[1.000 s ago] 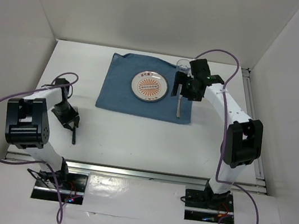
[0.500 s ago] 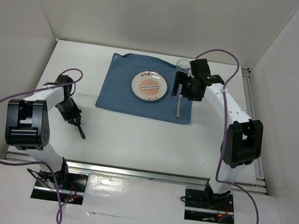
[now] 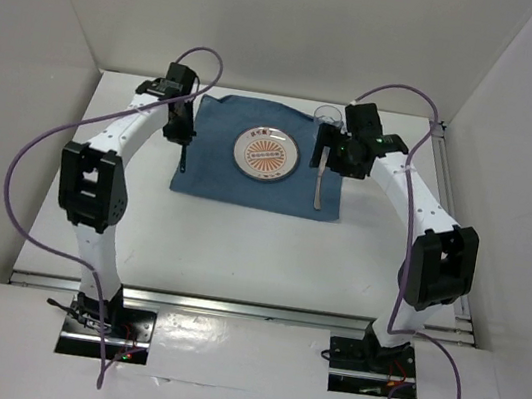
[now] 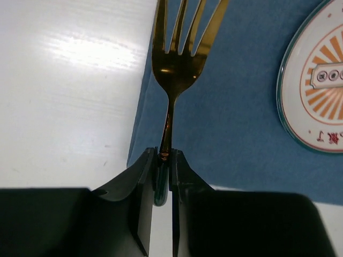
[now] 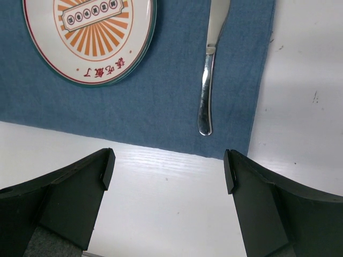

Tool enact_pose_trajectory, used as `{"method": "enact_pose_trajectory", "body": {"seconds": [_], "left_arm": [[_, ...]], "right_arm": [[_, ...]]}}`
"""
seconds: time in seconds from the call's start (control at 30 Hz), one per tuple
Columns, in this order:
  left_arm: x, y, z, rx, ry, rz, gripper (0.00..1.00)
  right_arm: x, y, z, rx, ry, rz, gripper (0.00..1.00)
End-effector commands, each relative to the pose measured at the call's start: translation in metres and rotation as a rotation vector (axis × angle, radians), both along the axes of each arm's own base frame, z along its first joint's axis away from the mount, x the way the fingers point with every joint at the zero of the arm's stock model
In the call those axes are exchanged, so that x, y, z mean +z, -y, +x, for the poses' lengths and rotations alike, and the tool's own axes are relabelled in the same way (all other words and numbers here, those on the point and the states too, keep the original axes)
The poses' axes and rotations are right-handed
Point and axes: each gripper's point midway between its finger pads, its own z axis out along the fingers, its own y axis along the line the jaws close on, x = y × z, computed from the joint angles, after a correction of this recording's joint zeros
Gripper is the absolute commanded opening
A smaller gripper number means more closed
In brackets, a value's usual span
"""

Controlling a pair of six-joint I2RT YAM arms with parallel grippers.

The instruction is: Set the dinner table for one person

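Note:
My left gripper (image 3: 182, 141) (image 4: 164, 155) is shut on the handle end of a gold fork (image 4: 177, 59) (image 3: 183, 158). The fork's tines hang over the left edge of the blue cloth (image 3: 213, 179) (image 4: 230, 134), just left of the orange-patterned plate (image 3: 266, 153) (image 4: 321, 85). My right gripper (image 3: 341, 161) (image 5: 169, 171) stands open and empty above the white dinner table (image 3: 238, 246) (image 5: 177, 214), just off the cloth's near right corner. A silver knife (image 3: 319, 183) (image 5: 206, 91) lies on the cloth to the right of the plate (image 5: 88, 37).
A clear glass (image 3: 325, 118) stands at the cloth's far right corner, close to my right wrist. White walls enclose the table on three sides, and a metal rail (image 3: 450, 188) runs along its right edge.
My left arm has swung from the near left of the table up to the cloth's left edge, carrying the fork. The right arm has shifted only slightly.

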Motion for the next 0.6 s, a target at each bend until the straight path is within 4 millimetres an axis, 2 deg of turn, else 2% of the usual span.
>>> {"method": "enact_pose_trajectory", "body": {"seconds": [0.0, 0.03, 0.07, 0.1, 0.17, 0.2, 0.23, 0.27, 0.33, 0.4, 0.57], "left_arm": [[-0.015, -0.001, 0.012, -0.03, -0.071, 0.099, 0.0], [-0.015, 0.001, 0.017, -0.032, -0.073, 0.113, 0.0], [-0.005, 0.01, 0.028, -0.043, -0.043, 0.123, 0.0], [-0.017, 0.013, 0.034, -0.056, -0.06, 0.14, 0.0], [-0.015, 0.02, 0.047, -0.064, -0.043, 0.138, 0.0], [-0.021, 0.029, 0.047, -0.087, -0.06, 0.118, 0.0], [-0.035, 0.03, 0.048, -0.089, -0.092, 0.123, 0.0], [-0.035, 0.031, 0.054, -0.088, -0.082, 0.122, 0.0], [-0.048, 0.038, 0.057, -0.111, -0.101, 0.131, 0.0], [-0.05, 0.051, 0.058, -0.141, -0.096, 0.094, 0.0], [-0.077, 0.061, 0.067, -0.158, -0.119, 0.086, 0.0]], "right_arm": [[0.017, 0.004, -0.011, -0.017, 0.029, -0.003, 0.95], [0.013, 0.006, -0.012, -0.023, 0.023, -0.013, 0.95], [0.013, 0.007, -0.011, -0.029, 0.025, -0.02, 0.95], [0.017, 0.009, -0.011, -0.036, 0.038, -0.024, 0.95], [0.013, 0.011, -0.015, -0.036, 0.021, -0.03, 0.95], [0.013, 0.011, -0.015, -0.036, 0.021, -0.03, 0.95], [0.013, 0.015, -0.016, -0.045, 0.022, -0.03, 0.95], [0.013, 0.015, -0.016, -0.045, 0.022, -0.03, 0.95], [0.012, 0.018, -0.017, -0.053, 0.017, -0.042, 0.95], [0.012, 0.019, -0.017, -0.058, 0.019, -0.049, 0.95], [0.011, 0.02, -0.019, -0.058, 0.009, -0.053, 0.95]]}}
